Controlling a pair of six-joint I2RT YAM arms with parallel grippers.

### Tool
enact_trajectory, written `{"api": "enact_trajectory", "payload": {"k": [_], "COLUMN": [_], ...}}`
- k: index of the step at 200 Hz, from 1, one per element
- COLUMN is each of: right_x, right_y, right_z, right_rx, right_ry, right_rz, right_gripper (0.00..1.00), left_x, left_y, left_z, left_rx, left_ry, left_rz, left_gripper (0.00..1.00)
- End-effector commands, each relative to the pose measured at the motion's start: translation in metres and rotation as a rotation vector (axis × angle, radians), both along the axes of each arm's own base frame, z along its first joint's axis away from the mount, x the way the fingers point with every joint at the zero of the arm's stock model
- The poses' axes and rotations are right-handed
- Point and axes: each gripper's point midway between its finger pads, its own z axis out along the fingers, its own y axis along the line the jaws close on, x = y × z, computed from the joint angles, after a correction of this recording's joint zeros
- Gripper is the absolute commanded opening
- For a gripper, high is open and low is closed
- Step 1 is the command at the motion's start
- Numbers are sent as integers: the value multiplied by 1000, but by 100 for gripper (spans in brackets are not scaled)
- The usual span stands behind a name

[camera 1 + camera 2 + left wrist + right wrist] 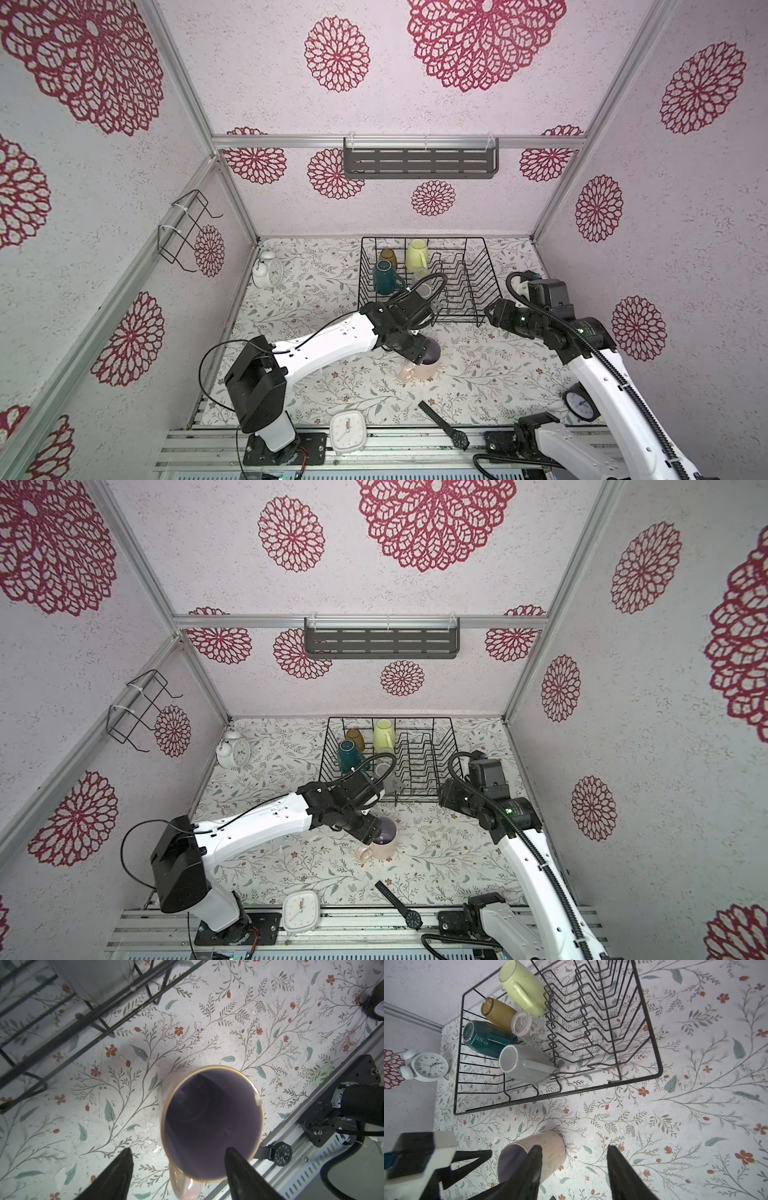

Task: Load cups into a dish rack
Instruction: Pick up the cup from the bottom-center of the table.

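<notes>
Pink mug upright, mouth up, handle twd L side.

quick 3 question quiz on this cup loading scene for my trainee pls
1. How many cups are in the dish rack?
2. True or false: the pink mug on the table lies on its side.
3. The left gripper is: A) open, at the pink mug's rim; B) shut on its handle; C) inside the rack.

Key: 1) five. 2) False, it stands upright. 3) A.
</notes>
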Motion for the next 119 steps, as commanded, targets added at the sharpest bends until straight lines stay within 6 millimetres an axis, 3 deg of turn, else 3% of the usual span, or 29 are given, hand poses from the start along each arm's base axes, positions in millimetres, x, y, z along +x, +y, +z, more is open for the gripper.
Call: {"api": "enact_trajectory", "payload": {"k": [1,23,34,54,68,92,119], "right_x": [3,4,4,4,4,4,6], "right_y": [-9,-7,-7,-8,-6,-6,0], "right_z": [6,19,25,29,27,21,24], "right_rx": [-18,19,24,25,36,41,62], "right_ry": [-42,-118,-143,-158,-154,-144,-185], "right_rz": [-47,-47,-49,-50,-47,-51,-17], "right_gripper": [54,54,54,54,54,54,54], "left_x": [-1,-1,-1,4,3,3,12], "left_y": [3,-1,-4,-3,-6,-2,15], "left_z": [-10,-14,-19,-26,-28,-17,13], "left_rx": [64,88,93,131,134,130,59], "left_ry": [44,90,107,111,124,111,28], "left_rz": [34,60,62,83,69,48,67], "left_gripper": [60,57,49,26,0,0,0]}}
